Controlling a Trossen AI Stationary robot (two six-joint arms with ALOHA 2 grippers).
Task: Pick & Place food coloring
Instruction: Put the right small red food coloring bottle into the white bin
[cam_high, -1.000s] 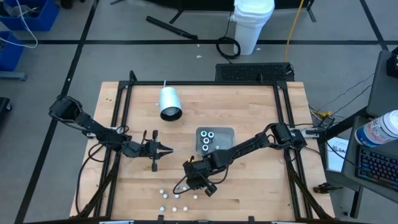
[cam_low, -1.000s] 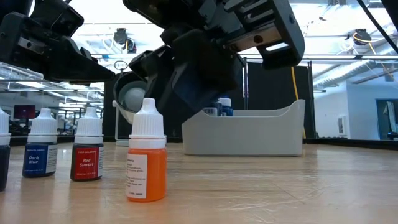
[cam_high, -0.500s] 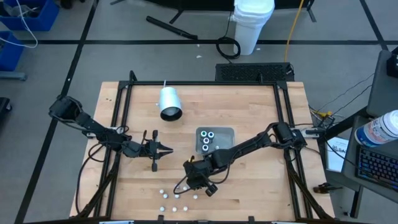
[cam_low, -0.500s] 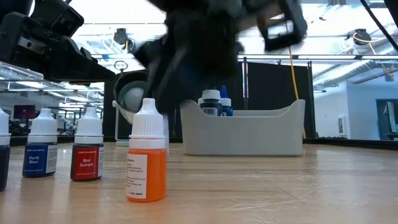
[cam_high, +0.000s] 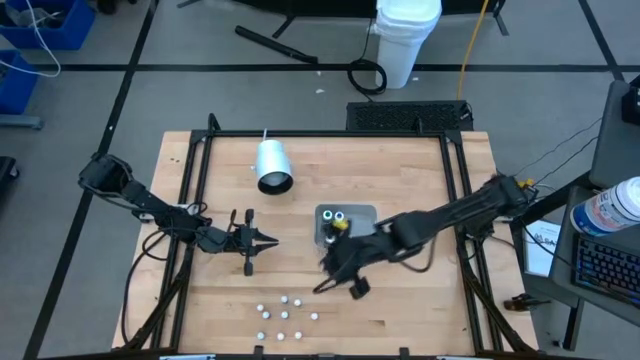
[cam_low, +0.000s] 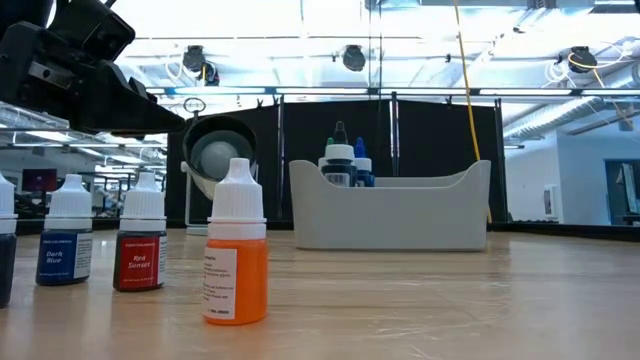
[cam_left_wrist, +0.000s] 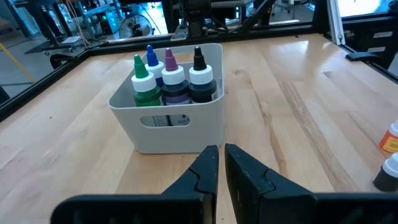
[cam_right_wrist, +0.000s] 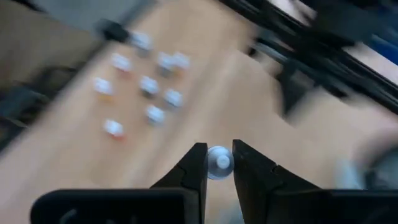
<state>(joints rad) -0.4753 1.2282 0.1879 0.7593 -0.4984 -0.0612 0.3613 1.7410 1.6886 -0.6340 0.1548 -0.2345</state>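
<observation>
Nearest, loose bottles (cam_high: 283, 316) are seen standing at the worktop's (cam_high: 420, 300) front edge: white caps, bodies orange (cam_low: 235, 255), red and dark blue. Above and behind them, the right hand (cam_right_wrist: 217, 163) is moving high over the worktop, clamped on a white-capped bottle (cam_right_wrist: 219, 160). Four capped bottles (cam_left_wrist: 174, 78) stand inside the tray. The left hand (cam_left_wrist: 221, 165), fingers together, is held left of the tray.
</observation>
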